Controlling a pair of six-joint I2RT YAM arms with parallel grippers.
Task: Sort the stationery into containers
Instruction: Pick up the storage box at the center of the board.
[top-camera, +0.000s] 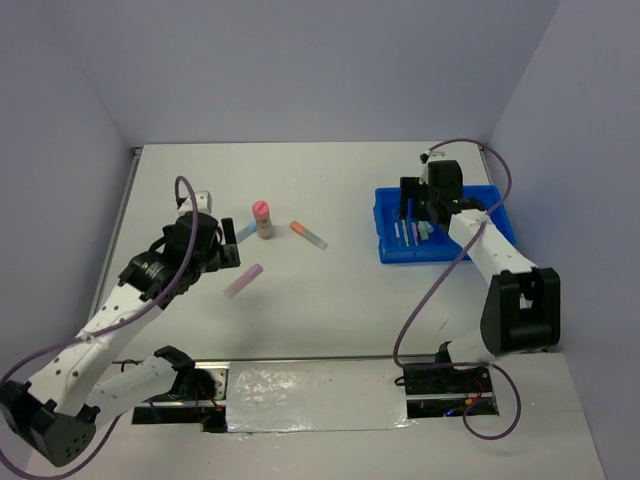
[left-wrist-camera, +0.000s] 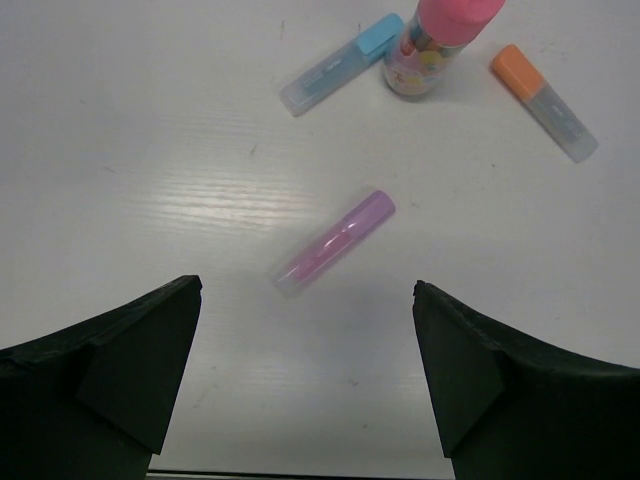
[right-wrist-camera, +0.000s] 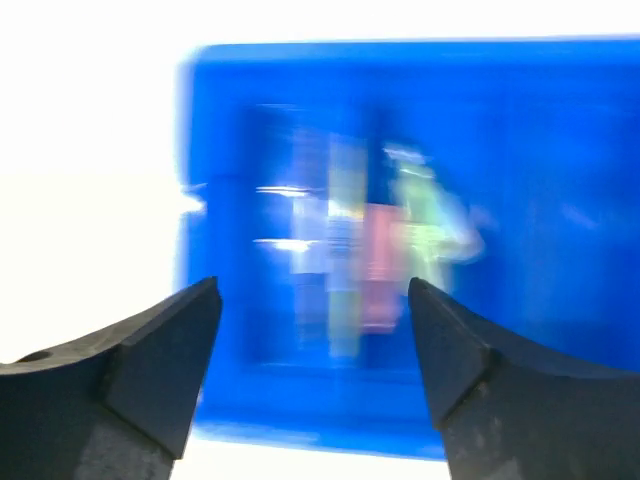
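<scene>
On the white table (top-camera: 340, 300), left of centre, four pieces of the stationery lie loose; a lilac stick (top-camera: 243, 280) lies slantwise nearest the arms' bases, apart from the rest; farther back stands a tan bottle with a pink cap (top-camera: 263, 218), upright, with a blue-capped stick (top-camera: 245, 231) just beside it on its left and an orange-capped stick (top-camera: 308, 234) near it on its right; neither stick clearly touches the bottle. At the far right sits the blue tray (top-camera: 392, 252), well apart from those four; a few pastel sticks (top-camera: 412, 232) lie close together on its floor, pink, green and pale ones, though the right wrist view is blurred. Over the lilac stick hangs the left gripper (left-wrist-camera: 307, 286), its jaws spread wide with nothing between them, the stick lying on the table below and just ahead of the gap. Above the tray's left part hangs the right gripper (right-wrist-camera: 313, 285), its jaws parted and holding nothing; the sticks in the tray show through the gap.
</scene>
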